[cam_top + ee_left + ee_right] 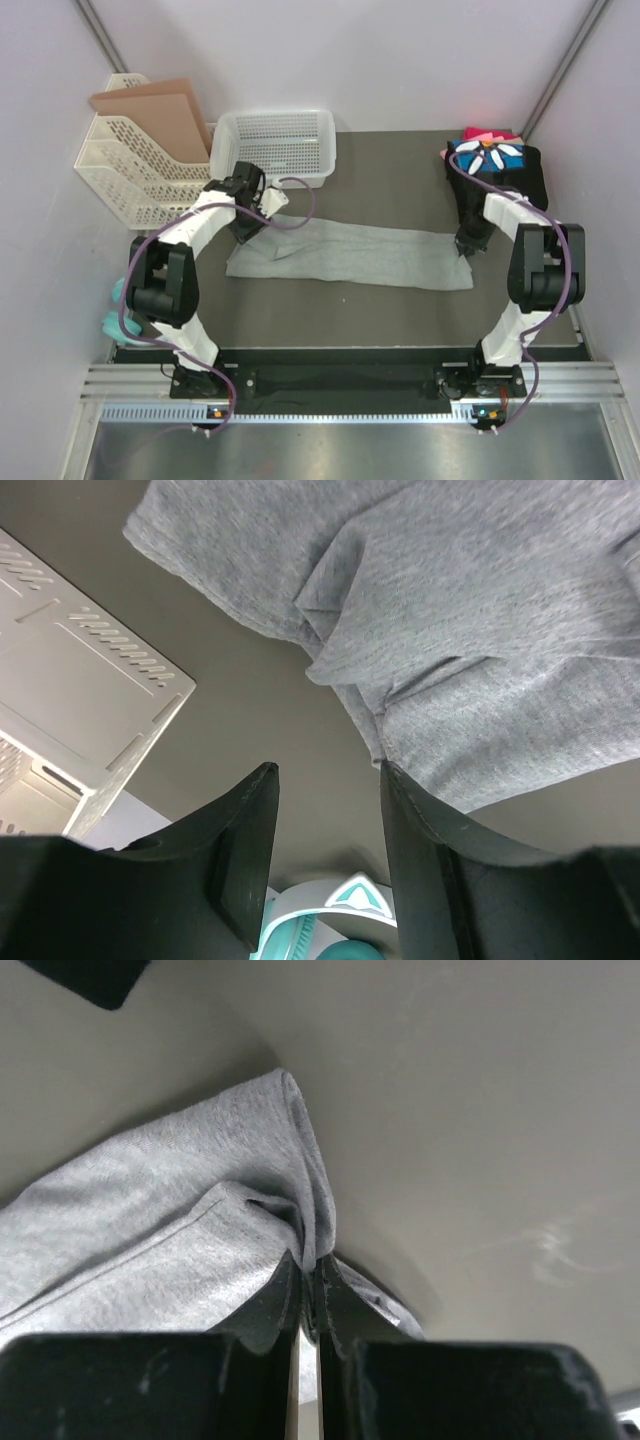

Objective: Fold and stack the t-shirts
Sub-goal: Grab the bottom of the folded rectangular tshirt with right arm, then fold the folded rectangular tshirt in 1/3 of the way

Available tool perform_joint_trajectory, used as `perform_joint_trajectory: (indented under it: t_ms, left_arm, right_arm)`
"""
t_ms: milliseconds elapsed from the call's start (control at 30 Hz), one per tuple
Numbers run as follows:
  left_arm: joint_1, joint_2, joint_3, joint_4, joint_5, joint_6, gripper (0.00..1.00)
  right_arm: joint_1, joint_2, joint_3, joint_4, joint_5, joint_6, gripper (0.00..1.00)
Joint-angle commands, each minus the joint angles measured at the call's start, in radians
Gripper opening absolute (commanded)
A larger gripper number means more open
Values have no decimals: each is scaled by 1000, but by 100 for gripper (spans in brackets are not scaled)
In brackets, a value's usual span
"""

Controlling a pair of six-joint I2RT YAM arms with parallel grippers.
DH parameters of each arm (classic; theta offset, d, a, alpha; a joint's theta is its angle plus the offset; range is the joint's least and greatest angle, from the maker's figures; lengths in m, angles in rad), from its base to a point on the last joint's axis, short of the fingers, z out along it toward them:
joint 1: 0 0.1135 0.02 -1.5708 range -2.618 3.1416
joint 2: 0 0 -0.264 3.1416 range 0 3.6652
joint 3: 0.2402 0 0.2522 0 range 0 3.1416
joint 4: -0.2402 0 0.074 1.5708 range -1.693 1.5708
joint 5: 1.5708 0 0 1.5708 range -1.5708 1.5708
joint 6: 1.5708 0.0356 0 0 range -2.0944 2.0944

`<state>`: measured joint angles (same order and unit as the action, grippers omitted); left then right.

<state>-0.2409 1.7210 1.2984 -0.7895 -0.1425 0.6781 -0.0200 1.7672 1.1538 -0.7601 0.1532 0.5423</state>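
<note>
Grey shirt lies spread as a long strip across the middle of the dark bench, running from my left arm to my right, folded lengthwise with some creases at its left end.

My right hand is down at the shirt's right end. Its jaws are pressed together on a raised fold of the grey cloth, and the fabric bunches up where they nip it — a clear pinch in the wrist view.

My left hand is at the shirt's left end, low over the bench. Its jaws stand apart with bare bench between them and nothing gripped. The rumpled edge of the shirt comes right up to one fingertip; I cannot tell whether it touches.

The folded shirts — black and blue with a white daisy on top, pink and red beneath — sit at the far right corner, well apart from the grey one. A white basket stands at the far edge, with a white rack beside it on the left.
</note>
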Motion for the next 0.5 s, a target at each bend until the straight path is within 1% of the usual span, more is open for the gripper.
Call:
perform_joint_trajectory:
  t_ms: [0, 67, 100, 167, 200, 267, 300, 467]
  left_arm:
    - [3, -63, -30, 32, 12, -5, 51]
    - [3, -73, -44, 33, 8, 0, 51]
    - [5, -81, -48, 36, 4, 3, 51]
    - [5, -89, -60, 39, -3, 11, 51]
    - [5, -96, -65, 39, -8, 12, 51]
    - [8, -103, -73, 42, -12, 20, 51]
    - [9, -113, -77, 42, -12, 21, 51]
    - [15, -136, -86, 42, -11, 31, 51]
  right_arm:
    - [110, -63, 128, -93, 111, 4, 0]
    - [170, -54, 185, -129, 137, 16, 0]
    - [228, -40, 201, -137, 138, 30, 0]
    - [282, -17, 254, -165, 146, 48, 0]
    - [339, 3, 270, -168, 146, 62, 0]
    - [391, 32, 323, -192, 155, 80, 0]
    - [438, 63, 342, -199, 158, 93, 0]
    - [563, 167, 471, -238, 163, 131, 0]
